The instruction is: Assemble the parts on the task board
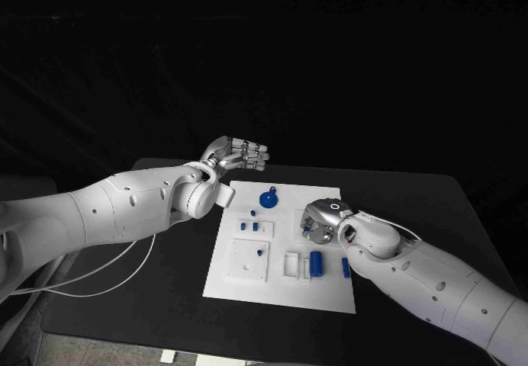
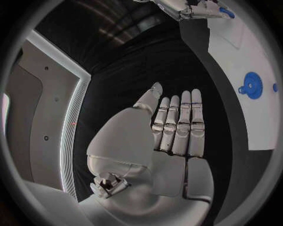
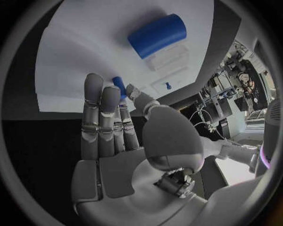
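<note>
- Both of my robot hands show from the head camera. My left robot hand (image 1: 236,158) is raised near the far left corner of the task board (image 1: 288,290), fingers straight and holding nothing. My right robot hand (image 1: 321,223) is down over the middle right of the board, on a small blue part (image 1: 323,235) that I cannot make out clearly here.
- On the board I see a round blue part (image 1: 268,200) near the far edge, a blue cylinder (image 1: 317,264) beside a white holder toward the near side, a slim blue piece (image 1: 344,267) just beside my right arm, and small blue pieces (image 1: 255,226) left of centre. The board lies in the middle of the black tabletop (image 1: 165,297).
- From my left wrist, my left robot hand (image 2: 177,132) is flat, fingers straight and side by side, empty. The round blue part (image 2: 252,85) lies on the board (image 2: 259,122) beyond it, and my right robot hand (image 2: 197,9) is farther off.
- From my right wrist, my right robot hand (image 3: 115,122) has its fingers mostly straight, with a small blue part (image 3: 120,86) pinched between thumb and fingertip. The blue cylinder (image 3: 157,35) lies on the board (image 3: 77,52) past the fingertips.
</note>
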`<state>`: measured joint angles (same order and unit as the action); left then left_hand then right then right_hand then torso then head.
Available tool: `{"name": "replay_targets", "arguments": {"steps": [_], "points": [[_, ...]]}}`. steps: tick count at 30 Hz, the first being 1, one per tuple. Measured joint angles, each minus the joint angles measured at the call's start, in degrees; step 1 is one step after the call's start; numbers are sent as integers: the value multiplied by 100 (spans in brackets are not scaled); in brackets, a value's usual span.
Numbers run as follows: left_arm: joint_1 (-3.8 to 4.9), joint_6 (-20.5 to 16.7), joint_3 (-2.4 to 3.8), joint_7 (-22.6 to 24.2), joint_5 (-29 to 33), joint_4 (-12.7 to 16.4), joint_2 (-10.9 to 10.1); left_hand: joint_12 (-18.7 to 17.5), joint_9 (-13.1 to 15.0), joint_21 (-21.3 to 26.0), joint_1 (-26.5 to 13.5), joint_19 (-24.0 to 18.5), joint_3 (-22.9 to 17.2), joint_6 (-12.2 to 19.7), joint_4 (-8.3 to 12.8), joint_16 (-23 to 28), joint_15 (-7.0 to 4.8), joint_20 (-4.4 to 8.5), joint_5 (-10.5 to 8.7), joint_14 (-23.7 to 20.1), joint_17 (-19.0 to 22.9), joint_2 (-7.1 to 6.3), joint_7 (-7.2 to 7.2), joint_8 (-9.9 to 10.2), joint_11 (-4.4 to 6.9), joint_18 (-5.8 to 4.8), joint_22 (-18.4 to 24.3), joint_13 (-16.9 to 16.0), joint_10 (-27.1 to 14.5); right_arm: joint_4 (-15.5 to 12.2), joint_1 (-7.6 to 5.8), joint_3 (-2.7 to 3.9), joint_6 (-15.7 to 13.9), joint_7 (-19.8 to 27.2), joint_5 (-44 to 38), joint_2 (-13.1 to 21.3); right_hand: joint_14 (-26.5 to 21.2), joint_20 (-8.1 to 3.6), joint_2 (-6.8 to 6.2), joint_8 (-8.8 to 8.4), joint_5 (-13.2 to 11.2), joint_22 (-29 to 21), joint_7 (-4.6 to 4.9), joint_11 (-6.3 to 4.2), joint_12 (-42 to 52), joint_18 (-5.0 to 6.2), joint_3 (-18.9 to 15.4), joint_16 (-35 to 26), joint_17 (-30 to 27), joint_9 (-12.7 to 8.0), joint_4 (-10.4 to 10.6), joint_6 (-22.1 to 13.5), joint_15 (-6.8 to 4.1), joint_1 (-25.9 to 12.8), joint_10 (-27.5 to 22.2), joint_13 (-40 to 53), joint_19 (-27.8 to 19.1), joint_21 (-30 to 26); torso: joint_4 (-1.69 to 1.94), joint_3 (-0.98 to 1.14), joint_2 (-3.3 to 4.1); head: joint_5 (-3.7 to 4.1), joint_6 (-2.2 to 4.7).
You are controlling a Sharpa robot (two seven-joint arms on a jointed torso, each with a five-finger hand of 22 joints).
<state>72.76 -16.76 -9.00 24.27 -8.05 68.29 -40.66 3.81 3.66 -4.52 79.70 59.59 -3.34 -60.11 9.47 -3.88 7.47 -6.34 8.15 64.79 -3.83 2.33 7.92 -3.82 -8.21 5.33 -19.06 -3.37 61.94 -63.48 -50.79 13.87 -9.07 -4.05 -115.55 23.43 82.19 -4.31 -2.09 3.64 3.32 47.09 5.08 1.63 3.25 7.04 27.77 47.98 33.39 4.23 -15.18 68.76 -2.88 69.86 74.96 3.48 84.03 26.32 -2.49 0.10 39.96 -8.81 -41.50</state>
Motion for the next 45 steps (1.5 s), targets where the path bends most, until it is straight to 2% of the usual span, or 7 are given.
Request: {"name": "replay_targets", "arguments": {"steps": [13,16,21,24,31,35,45], "points": [[0,68,1,-88,113,11,-27,0,0,0,-2,0,0,1,0,0,4,0,0,-4,0,2,1,0,0,0,36,0,0,4,-17,-15,17,-70,-142,-19,0,0,-23,0,14,259,7,22,17,-43,262,-28,82,3,-86,7,0,69,22,32,-1,21,1,-1,13,-40,-34],[1,95,1,-121,118,13,-31,0,0,0,-2,0,0,4,0,0,20,0,0,-61,0,2,4,0,-10,0,49,0,-53,-5,-17,-25,-11,-79,-176,-21,1,-20,-109,-11,262,320,0,85,28,-67,410,-29,96,24,-112,159,-40,155,85,32,-1,79,0,-1,15,-56,-36],[1,137,1,-163,119,21,-36,0,0,0,-2,0,25,4,-25,0,20,0,0,-61,0,2,4,0,-10,0,66,0,-53,-108,4,-36,-78,-105,-215,24,29,-61,-167,-8,334,511,-61,115,22,-89,785,-29,165,69,-102,298,-70,207,112,28,0,175,-7,3,15,-77,-37],[1,165,1,-184,125,24,-50,0,0,0,-2,0,41,4,-41,0,20,0,0,-61,0,2,4,0,-10,0,96,0,-53,-236,11,11,-93,-124,-215,80,25,-61,-194,-3,358,577,-67,115,19,-88,808,-29,181,69,-94,304,-74,188,112,28,0,176,-12,3,15,-101,-46],[1,229,1,-228,147,0,-69,0,0,0,-2,0,41,4,-41,0,20,0,0,-61,0,2,4,0,-10,0,95,0,-52,-742,6,312,-93,-177,-197,245,11,-60,-231,1,359,694,-82,115,15,-87,816,-29,199,69,-90,359,-88,209,112,28,0,176,-12,-7,9,-179,-48],[1,239,1,-233,153,-15,-74,0,0,0,-1,0,57,4,-57,0,20,0,0,-61,0,1,4,0,-10,0,164,0,-52,-1017,-10,423,-94,-201,-190,283,11,-60,-232,1,359,706,-88,115,4,-87,817,-29,202,69,-90,365,-89,209,112,16,0,176,-20,-4,10,-238,-49],[2,241,1,-233,148,-18,-22,0,0,0,-11,0,81,4,-81,0,21,0,0,-61,0,11,4,0,-9,0,196,0,-52,-1384,-22,465,-82,-203,-124,126,11,-59,-277,1,358,730,-88,115,-7,-84,817,-29,207,68,-90,365,-89,164,112,16,0,176,-7,-15,18,-403,-73]]}}
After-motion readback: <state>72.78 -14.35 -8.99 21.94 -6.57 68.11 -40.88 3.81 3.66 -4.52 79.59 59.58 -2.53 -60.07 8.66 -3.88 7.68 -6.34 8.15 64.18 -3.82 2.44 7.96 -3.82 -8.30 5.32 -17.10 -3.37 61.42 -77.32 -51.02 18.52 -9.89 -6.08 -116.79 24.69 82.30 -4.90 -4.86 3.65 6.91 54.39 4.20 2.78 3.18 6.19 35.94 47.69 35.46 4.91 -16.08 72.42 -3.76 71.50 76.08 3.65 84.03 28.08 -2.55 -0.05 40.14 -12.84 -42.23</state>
